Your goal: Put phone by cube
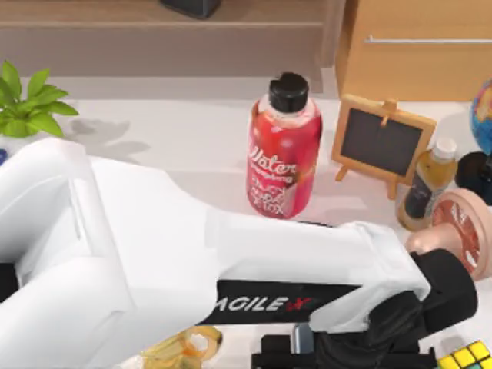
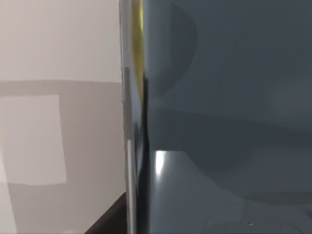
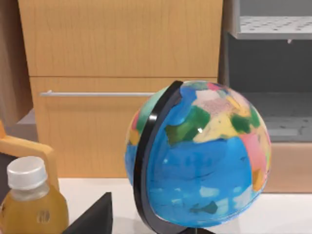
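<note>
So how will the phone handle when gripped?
The phone, at the left gripper, looks glossy with a bright highlight: probably slippery. Flat slab with a thin edge: likely stiff, unlikely to roll.

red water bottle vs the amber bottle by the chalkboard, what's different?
The red plastic water bottle has a black cap and a label with white lettering; the amber-liquid bottle has a white cap and a dark label. The red one looks bigger and stands left of the small wooden-framed chalkboard, the amber one right of it. Both stand upright.
</note>
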Robot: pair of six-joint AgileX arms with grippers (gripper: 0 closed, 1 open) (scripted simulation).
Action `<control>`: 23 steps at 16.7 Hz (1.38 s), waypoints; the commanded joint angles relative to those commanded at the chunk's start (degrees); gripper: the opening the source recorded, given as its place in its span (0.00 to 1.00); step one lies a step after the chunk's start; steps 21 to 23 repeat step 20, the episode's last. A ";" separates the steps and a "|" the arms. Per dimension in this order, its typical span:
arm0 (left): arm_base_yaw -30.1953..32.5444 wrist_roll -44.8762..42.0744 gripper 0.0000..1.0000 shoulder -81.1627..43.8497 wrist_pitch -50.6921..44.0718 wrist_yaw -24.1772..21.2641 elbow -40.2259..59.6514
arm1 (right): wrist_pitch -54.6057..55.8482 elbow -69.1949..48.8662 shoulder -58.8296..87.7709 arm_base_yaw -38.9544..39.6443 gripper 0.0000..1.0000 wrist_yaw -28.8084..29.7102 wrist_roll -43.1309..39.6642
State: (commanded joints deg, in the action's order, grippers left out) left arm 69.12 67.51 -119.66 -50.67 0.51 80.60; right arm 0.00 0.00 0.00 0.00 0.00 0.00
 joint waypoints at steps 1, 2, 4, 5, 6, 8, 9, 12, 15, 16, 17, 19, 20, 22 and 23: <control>0.00 0.00 0.00 0.00 0.00 0.00 0.00 | 0.00 0.00 0.00 0.00 1.00 0.00 0.00; 0.00 0.00 0.08 0.00 0.00 0.00 0.00 | 0.00 0.00 0.00 0.00 1.00 0.00 0.00; 0.00 0.00 0.23 0.00 0.00 0.00 0.00 | 0.00 0.00 0.00 0.00 1.00 0.00 0.00; 0.00 0.00 0.30 0.00 0.00 0.00 0.00 | 0.00 0.00 0.00 0.00 1.00 0.00 0.00; 0.00 0.00 0.38 0.00 0.00 0.00 0.00 | 0.00 0.00 0.00 0.00 1.00 0.00 0.00; 0.00 0.00 0.53 0.00 0.00 0.00 0.00 | 0.00 0.00 0.00 0.00 1.00 0.00 0.00; 0.00 0.00 0.60 0.00 0.00 0.00 0.00 | 0.00 0.00 0.00 0.00 1.00 0.00 0.00; 0.00 0.00 0.83 0.00 0.00 0.00 0.00 | 0.00 0.00 0.00 0.00 1.00 0.00 0.00; 0.00 0.00 1.00 0.00 0.00 0.00 0.00 | 0.00 0.00 0.00 0.00 1.00 0.00 0.00; 0.00 0.00 1.00 0.00 0.00 0.00 0.00 | 0.00 0.00 0.00 0.00 1.00 0.00 0.00; 0.00 0.00 1.00 0.00 0.00 0.00 0.00 | 0.00 0.00 0.00 0.00 1.00 0.00 0.00; 0.00 0.00 1.00 0.00 0.00 0.00 0.00 | 0.00 0.00 0.00 0.00 1.00 0.00 0.00; 0.00 0.00 1.00 0.00 0.00 0.00 0.00 | 0.00 0.00 0.00 0.00 1.00 0.00 0.00; 0.00 0.00 1.00 0.00 0.00 0.00 0.00 | 0.00 0.00 0.00 0.00 1.00 0.00 0.00; 0.00 0.00 1.00 0.00 0.00 0.00 0.00 | 0.00 0.00 0.00 0.00 1.00 0.00 0.00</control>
